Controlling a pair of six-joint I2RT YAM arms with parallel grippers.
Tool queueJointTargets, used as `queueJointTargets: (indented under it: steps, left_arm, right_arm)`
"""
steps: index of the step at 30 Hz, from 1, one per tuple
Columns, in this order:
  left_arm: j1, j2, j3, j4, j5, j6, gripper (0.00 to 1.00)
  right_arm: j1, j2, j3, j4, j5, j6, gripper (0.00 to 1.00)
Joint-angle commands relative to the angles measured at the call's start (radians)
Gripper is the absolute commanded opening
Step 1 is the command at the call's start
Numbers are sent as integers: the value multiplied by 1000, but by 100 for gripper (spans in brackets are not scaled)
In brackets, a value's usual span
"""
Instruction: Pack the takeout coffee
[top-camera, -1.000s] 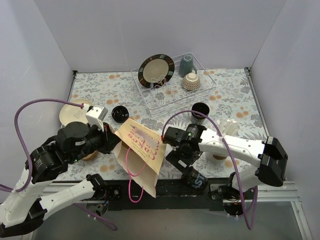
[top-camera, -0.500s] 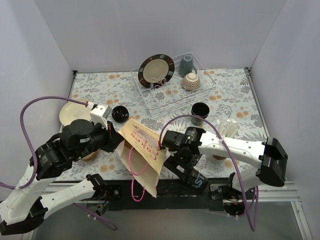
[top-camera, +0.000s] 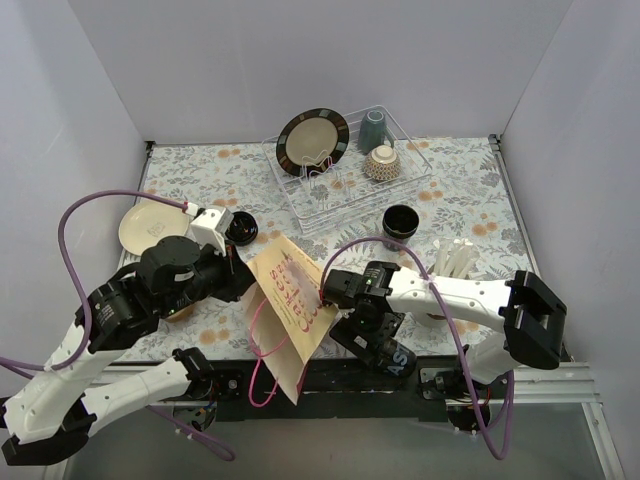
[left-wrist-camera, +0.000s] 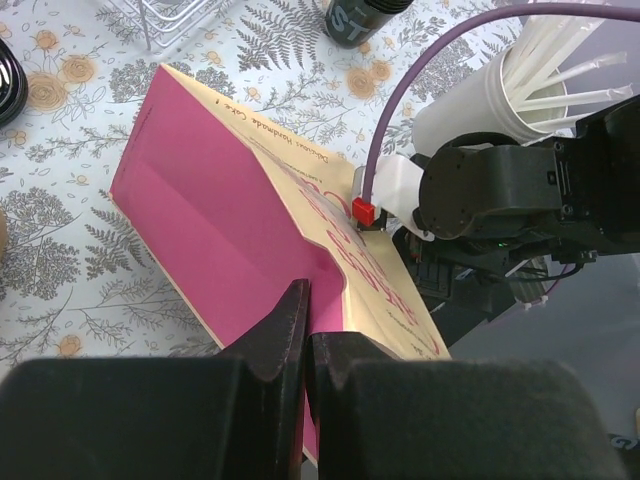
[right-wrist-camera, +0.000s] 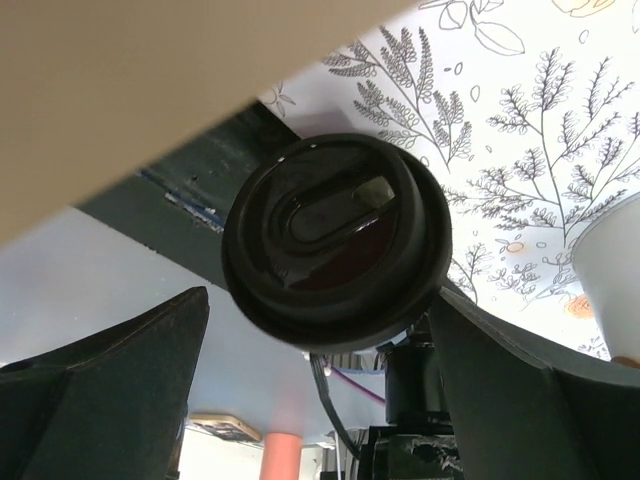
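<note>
While the left pincer (left-wrist-camera: 305, 300) is pinched together on the pink inner wall of the one paper bag (left-wrist-camera: 230, 230), the right pincer (right-wrist-camera: 322, 290) is open around one lidded black cup (right-wrist-camera: 335, 235), at the bench's (top-camera: 470, 200) near edge, just right of the bag. Second black cup (top-camera: 400, 221), no lid, stands right of centre. Black round piece (top-camera: 240, 228) on the left: lid or cup, can't tell. One white stirrer cup (top-camera: 455, 262), one dish rack (top-camera: 350, 205) at the far edge.

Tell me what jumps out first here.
A tan paper bag with a bright pink inside stands out at the near middle of the table, its rim pinched by the left gripper. Just right of it, the right gripper is open around a lidded black cup at the front edge.
</note>
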Motion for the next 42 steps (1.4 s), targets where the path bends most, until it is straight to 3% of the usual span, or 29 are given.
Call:
queueJointTargets:
  steps: [1, 8, 14, 23, 26, 31, 37, 42]
  left_arm:
    - [5, 11, 7, 27, 9, -27, 0]
    - [3, 14, -4, 21, -3, -64, 0]
    - [5, 27, 10, 9, -23, -84, 0]
    - [3, 37, 14, 35, -51, -111, 0]
    - [3, 35, 23, 40, -55, -124, 0]
    - [3, 35, 33, 32, -60, -130, 0]
    - [5, 26, 62, 3, -71, -119, 0]
    - [3, 40, 99, -69, -81, -108, 0]
  right_arm:
    - [-6, 23, -32, 42, 19, -24, 99]
    - [-47, 44, -44, 73, 67, -50, 98]
    - [-78, -9, -32, 76, 97, -69, 81]
    - [-158, -169, 7, 207, 130, -78, 71]
    - [-161, -212, 5, 287, 194, -74, 70]
    - [-191, -321, -81, 641, 254, -58, 70]
    - [-202, -381, -179, 859, 361, -43, 70]
    - [-222, -428, -317, 1025, 366, -27, 71]
